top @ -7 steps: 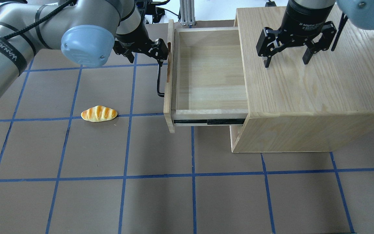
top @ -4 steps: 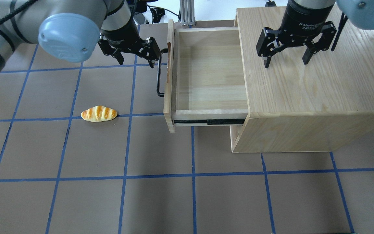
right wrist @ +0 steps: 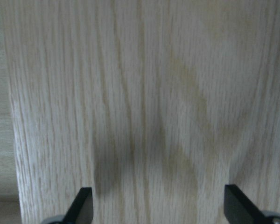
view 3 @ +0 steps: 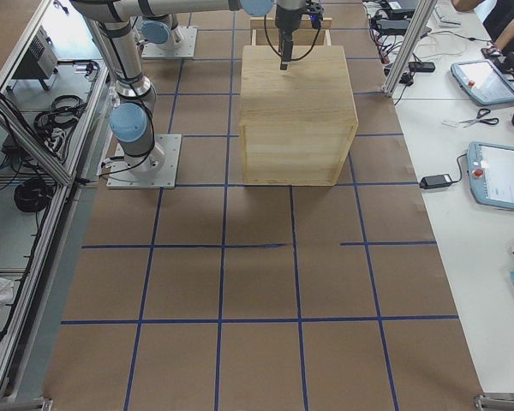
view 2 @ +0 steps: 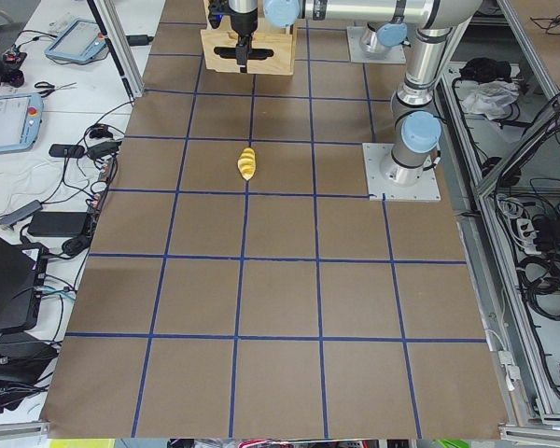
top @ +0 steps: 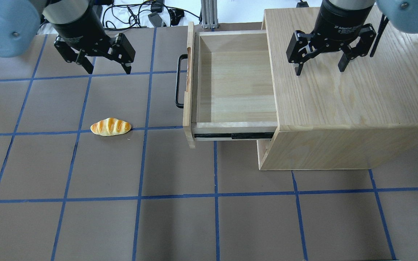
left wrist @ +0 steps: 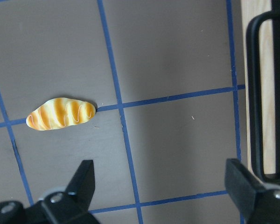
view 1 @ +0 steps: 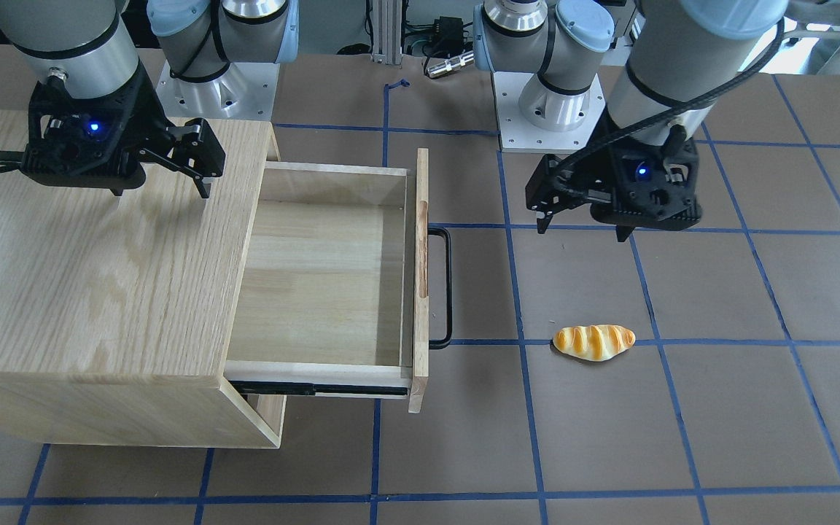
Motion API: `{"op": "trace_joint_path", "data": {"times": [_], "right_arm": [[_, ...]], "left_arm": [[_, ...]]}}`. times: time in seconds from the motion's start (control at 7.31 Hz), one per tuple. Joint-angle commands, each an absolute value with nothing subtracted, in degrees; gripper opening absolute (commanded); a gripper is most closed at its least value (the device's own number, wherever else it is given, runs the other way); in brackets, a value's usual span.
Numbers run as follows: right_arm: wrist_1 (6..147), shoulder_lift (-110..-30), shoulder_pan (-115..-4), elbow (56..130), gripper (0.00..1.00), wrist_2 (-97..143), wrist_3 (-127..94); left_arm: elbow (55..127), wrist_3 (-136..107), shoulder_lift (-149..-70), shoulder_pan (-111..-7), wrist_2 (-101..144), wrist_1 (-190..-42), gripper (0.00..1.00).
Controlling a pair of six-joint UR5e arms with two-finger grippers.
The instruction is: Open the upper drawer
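The upper drawer (top: 234, 81) is pulled well out of the oak cabinet (top: 350, 90), empty inside, its black bar handle (top: 177, 81) facing left. It also shows in the front view (view 1: 325, 281) with the handle (view 1: 448, 288). My left gripper (top: 108, 69) is open and empty, above the table to the left of the handle and apart from it; it also shows in the front view (view 1: 584, 226). My right gripper (top: 319, 70) is open and empty above the cabinet top; it also shows in the front view (view 1: 161, 188).
A toy bread roll (top: 110, 127) lies on the brown table left of the drawer, also in the left wrist view (left wrist: 61, 113) and the front view (view 1: 593, 341). Blue tape lines grid the table. The drawer's black side rail (top: 234, 136) sticks out at the front.
My left gripper has let go of the handle and moved left, away from the drawer. The drawer stays open. The right gripper has not moved.
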State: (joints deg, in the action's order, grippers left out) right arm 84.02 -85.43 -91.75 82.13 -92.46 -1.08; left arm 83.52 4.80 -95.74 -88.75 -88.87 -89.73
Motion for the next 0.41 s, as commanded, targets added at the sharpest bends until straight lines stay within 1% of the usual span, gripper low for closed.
{"op": "trace_joint_path", "data": {"times": [0.0,0.27], "right_arm": [[84.02,-85.43,-91.76,82.09,1.00,-92.46,-1.06],[84.02,-85.43,-91.67,82.09,1.00,-92.46,-1.14]], "left_arm": [[84.37,6.15,-94.31,-83.77,-88.60,-91.32,1.00],[85.78,6.42,-93.43,-84.02,-88.68,-91.23,1.00]]}}
